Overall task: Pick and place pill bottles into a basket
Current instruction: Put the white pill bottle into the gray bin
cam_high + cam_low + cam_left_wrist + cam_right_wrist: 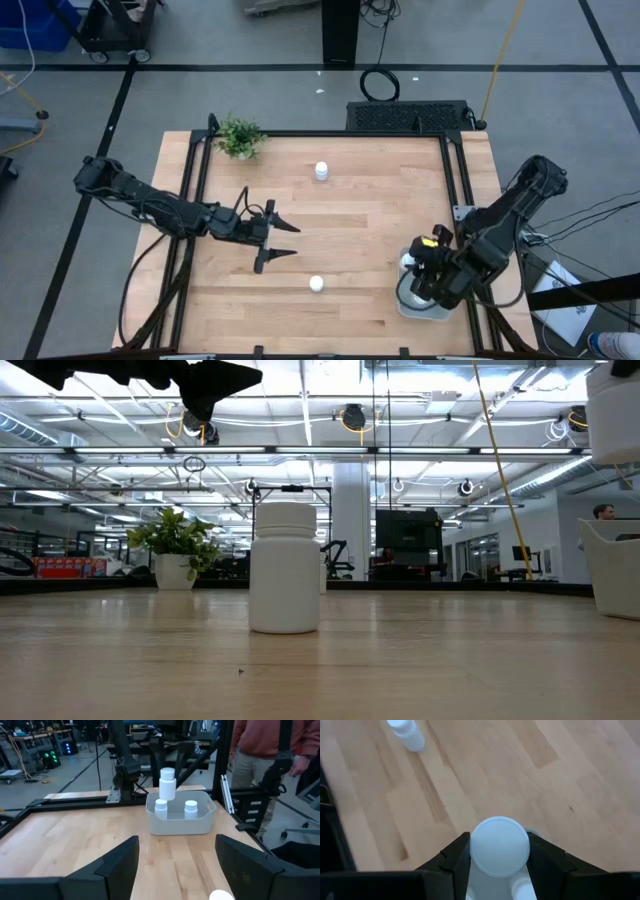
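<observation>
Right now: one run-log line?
right gripper: shut on pill bottle, over basket | left gripper: open, mid-table | two bottles on table

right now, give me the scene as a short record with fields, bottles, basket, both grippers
basket: pale blue-grey bin at the table's right near corner
bottles in basket: two standing
bottle held: one in the right gripper, above the basket
bottles loose on table: far one, near one
left gripper: open, empty, over the table's left middle
plant: far left corner
</observation>
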`<move>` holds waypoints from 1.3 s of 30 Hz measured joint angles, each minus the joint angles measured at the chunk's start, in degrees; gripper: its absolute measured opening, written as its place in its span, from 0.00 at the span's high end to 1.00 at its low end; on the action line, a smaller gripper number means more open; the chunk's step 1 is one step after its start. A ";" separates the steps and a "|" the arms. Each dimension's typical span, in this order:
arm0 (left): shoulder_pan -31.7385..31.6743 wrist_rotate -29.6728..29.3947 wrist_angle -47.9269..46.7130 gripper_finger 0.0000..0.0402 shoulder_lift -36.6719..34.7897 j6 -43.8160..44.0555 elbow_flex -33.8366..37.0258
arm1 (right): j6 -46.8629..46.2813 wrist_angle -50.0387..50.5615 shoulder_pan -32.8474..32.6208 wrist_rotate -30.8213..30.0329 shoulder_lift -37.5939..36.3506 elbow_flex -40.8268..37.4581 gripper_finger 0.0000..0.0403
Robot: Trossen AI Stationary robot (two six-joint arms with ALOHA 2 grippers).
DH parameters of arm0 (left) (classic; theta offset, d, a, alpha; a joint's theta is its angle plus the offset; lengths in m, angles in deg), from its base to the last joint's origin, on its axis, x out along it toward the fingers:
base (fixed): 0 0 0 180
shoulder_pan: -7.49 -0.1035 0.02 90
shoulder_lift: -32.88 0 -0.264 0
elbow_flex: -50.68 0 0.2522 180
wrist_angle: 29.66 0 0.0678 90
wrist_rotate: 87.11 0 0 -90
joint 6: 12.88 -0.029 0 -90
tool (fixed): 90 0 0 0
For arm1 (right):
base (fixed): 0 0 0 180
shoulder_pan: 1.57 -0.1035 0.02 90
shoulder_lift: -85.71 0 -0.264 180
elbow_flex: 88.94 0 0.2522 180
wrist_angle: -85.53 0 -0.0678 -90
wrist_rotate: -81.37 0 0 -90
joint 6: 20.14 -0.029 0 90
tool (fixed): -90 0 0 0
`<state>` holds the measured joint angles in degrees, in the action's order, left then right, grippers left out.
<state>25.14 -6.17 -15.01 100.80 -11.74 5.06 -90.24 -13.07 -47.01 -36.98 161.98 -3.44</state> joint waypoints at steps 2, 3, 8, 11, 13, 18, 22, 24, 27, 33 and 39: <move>0.06 0.02 -0.03 0.33 0.00 0.02 0.00 | -2.40 0.31 -1.46 -0.85 0.55 0.00 0.64; 0.07 0.02 -0.02 0.33 0.00 0.04 0.00 | -3.64 0.27 -2.23 -1.49 0.78 0.00 0.64; 0.15 0.04 0.10 0.33 0.00 0.22 0.00 | -7.62 0.61 -4.15 -2.96 2.33 -1.07 0.64; 0.15 0.06 0.15 0.33 0.00 0.31 0.00 | -9.01 -0.14 -4.06 -1.75 2.42 -4.06 0.64; 0.28 0.22 0.15 0.33 0.02 0.32 0.00 | -9.16 -1.87 -4.06 -1.68 2.14 -5.90 0.64; 0.59 0.15 0.22 0.33 0.04 0.28 0.00 | -8.79 -6.68 -2.96 -0.15 1.88 -10.04 0.64; 0.57 0.00 0.21 0.33 0.04 0.24 0.00 | -8.82 -10.49 -1.51 1.46 1.85 -14.36 0.64; 0.55 0.00 0.21 0.33 0.04 0.26 0.00 | -8.81 -11.99 -1.19 1.71 1.89 -16.27 0.64; 0.55 0.00 0.20 0.33 0.04 0.31 0.00 | -8.80 -14.64 -0.66 2.56 1.85 -18.62 0.64; 0.55 0.02 0.21 0.33 0.04 0.35 0.00 | -9.52 -18.49 -0.65 1.46 1.84 -22.36 0.64; 0.55 0.02 0.17 0.33 0.04 0.35 0.00 | -10.84 -20.79 -0.65 0.78 1.77 -24.96 0.64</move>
<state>25.69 -6.15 -14.84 100.85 -11.39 5.06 -101.09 -33.86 -47.65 -36.20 163.75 -28.40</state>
